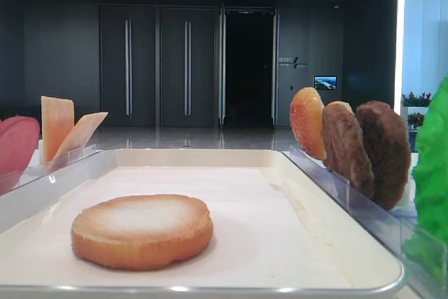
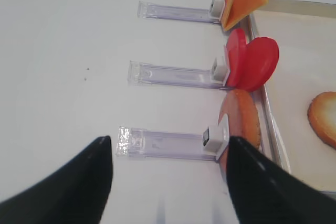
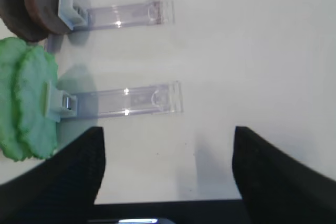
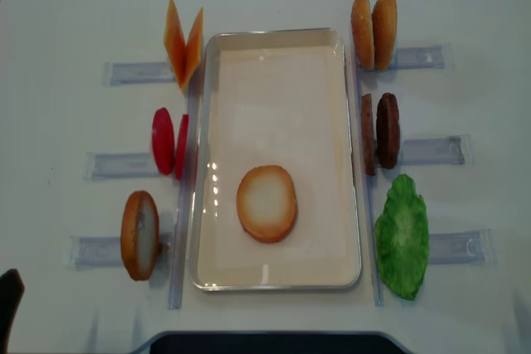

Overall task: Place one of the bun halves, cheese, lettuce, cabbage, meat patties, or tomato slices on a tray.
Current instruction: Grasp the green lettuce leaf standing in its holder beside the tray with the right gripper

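One bun half (image 4: 266,203) lies flat on the metal tray (image 4: 353,163). Left of the tray, cheese (image 4: 184,43), tomato slices (image 4: 168,143) and another bun half (image 4: 139,235) stand in clear holders. To its right stand two bun halves (image 4: 373,31), meat patties (image 4: 380,132) and lettuce (image 4: 402,236). My left gripper (image 2: 168,182) is open and empty over the table, well away from the standing bun half (image 2: 241,124). My right gripper (image 3: 168,174) is open and empty, with the lettuce (image 3: 29,103) well away from its fingers. I cannot pick out any cabbage.
Clear plastic holder rails (image 3: 126,100) stick out from each food item across the white table. The tray rim (image 2: 270,129) runs right beside the left-hand holders. A dark edge (image 4: 265,341) borders the table's near side.
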You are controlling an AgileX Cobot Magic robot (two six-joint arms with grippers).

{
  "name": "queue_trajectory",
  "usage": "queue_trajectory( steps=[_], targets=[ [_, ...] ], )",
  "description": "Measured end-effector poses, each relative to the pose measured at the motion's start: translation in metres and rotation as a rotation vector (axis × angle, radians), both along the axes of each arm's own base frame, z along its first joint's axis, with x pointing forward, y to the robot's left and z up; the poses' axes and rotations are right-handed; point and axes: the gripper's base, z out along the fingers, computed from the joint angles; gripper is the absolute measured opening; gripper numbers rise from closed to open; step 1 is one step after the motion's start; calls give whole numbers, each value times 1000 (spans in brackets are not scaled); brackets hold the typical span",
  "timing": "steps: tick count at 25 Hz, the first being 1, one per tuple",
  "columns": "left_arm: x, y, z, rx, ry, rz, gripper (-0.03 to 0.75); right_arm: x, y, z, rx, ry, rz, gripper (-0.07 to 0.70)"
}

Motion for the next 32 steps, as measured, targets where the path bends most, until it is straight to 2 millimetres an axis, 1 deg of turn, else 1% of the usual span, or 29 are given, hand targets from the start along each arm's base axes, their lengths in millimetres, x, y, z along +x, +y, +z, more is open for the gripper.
queue_trajectory(
  steps=[4,8,13,16,18,21,24,32],
  targets=[
    [0,0,0,0,0,0,517,22,2,11,24,108,1,514],
    [0,0,0,0,0,0,517,46,2,18,56,194,-42,514],
    [0,0,0,0,0,0,517,74,2,30,68,251,-64,514],
    [0,0,0,0,0,0,517,94,3,29,81,319,-78,514],
    [0,0,0,0,0,0,517,104,4,28,98,348,-77,514],
    [0,0,0,0,0,0,517,112,8,24,103,387,-61,514],
    [0,0,0,0,0,0,517,116,14,20,93,419,-30,514],
    [0,0,0,0,0,0,517,111,35,20,125,449,-19,514]
  ],
)
